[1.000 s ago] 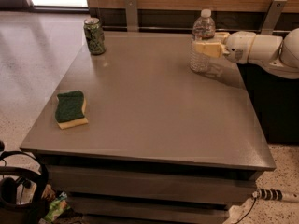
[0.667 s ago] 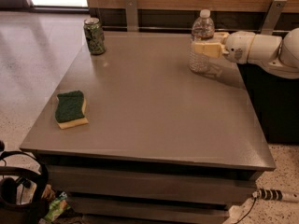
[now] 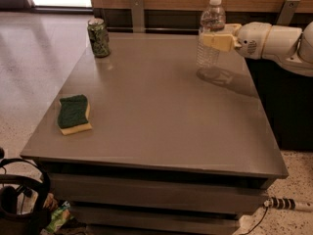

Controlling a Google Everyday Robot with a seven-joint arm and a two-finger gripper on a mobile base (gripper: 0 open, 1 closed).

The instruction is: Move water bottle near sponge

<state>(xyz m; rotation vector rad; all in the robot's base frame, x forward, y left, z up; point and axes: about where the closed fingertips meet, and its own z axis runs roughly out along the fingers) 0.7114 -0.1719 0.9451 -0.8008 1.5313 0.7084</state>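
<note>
The water bottle [image 3: 211, 33], clear and ribbed with a white cap, is at the far right of the grey table [image 3: 171, 126]. My gripper [image 3: 216, 39] reaches in from the right on a white arm and is shut around the bottle's middle. The bottle's base hangs a little above the tabletop, with its reflection below it. The sponge [image 3: 73, 114], dark green on top with a yellow base, lies flat near the table's left edge, far from the bottle.
A green patterned can [image 3: 99, 37] stands at the far left corner. A wooden wall with metal brackets [image 3: 137, 12] runs behind the table. Black gear [image 3: 17, 199] sits on the floor at front left, and a cable plug [image 3: 283, 203] at front right.
The gripper has raised the water bottle off the tabletop, and it now sits higher in view. The sponge and the can have not moved.
</note>
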